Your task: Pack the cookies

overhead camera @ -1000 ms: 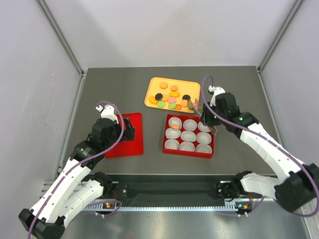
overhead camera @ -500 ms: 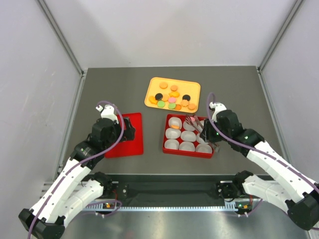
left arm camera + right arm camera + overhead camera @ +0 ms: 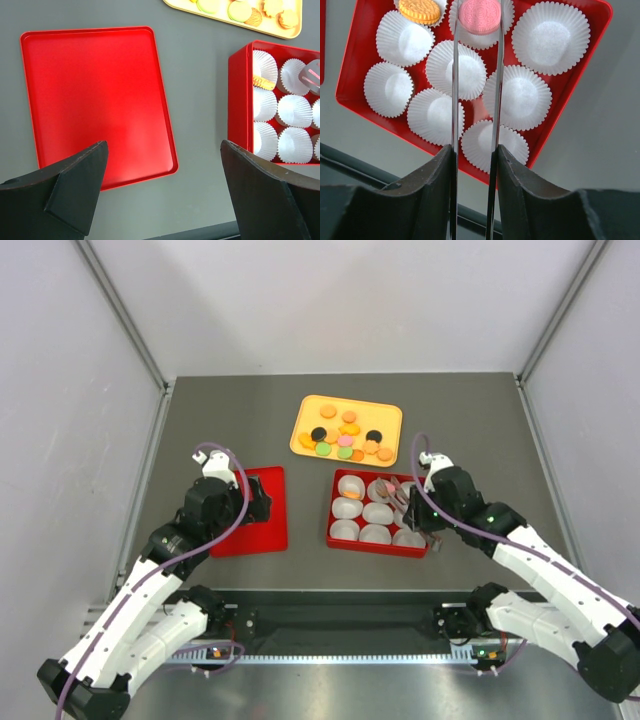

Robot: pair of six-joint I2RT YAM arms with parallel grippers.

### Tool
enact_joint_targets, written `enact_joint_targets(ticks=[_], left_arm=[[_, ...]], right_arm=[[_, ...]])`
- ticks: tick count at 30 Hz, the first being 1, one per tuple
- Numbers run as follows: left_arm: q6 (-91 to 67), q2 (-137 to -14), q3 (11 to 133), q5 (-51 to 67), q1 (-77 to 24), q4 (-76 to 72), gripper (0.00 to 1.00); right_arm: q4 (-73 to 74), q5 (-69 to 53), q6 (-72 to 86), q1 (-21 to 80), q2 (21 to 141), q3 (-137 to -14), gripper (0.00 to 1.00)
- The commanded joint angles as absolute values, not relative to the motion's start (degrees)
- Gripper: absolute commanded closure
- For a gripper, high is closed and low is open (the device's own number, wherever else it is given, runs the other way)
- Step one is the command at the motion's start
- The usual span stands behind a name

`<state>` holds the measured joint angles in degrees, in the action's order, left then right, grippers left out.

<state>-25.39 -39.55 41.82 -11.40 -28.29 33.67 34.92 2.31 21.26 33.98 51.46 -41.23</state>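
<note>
Above the red box [image 3: 600,15], right jaws holding tongs pinching pink cookie [image 3: 479,16]

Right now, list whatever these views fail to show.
- Top view: the right gripper hides some cups in the red box; its pink cookie is too small.
- Right wrist: the top edge cuts the orange cookie.
- Left wrist: frame edges cut the yellow tray and the box.
- Top view: the left arm covers part of the red lid.

place: robot lab test cell | evidence: white panel walls [image 3: 350,300], aluminium frame posts [image 3: 120,310], grey tabletop [image 3: 460,420], table-bolted robot arms [image 3: 150,575]
</note>
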Motion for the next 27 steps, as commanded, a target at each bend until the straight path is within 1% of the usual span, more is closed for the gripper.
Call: enact_joint_targets(ticks=[1,11,13,20,24,27], left_arm=[[-25.49,-39.64,41.84,-11.60,-28.56,32.61,0.01],[-25.49,-39.73,41.92,-11.69,-28.65,32.61,0.01],[-25.49,-39.73,41.92,-11.69,-28.65,32.61,0.01],[-25.49,-39.73,42.01,-11.78,-28.92,32.69,0.01],[-25.49,-39.82,41.92,-11.69,-29.00,32.52,0.01],[-25.40,-39.81,41.92,-11.51,-29.00,32.61,0.01]], right_arm=[[31.03,3.60,22.06,34.72,51.94,-41.75,0.63],[29.36,3.52,22.76,34.98,52.91,-41.22,0.54],[29.44,3.69,22.68,34.98,52.91,-41.31,0.51],[33.39,2.73,21.19,34.98,51.07,-44.81,0.52],[39.54,2.55,19.08,34.89,49.13,-53.76,0.53],[40.25,3.69,17.58,34.37,52.36,-57.82,0.53]])
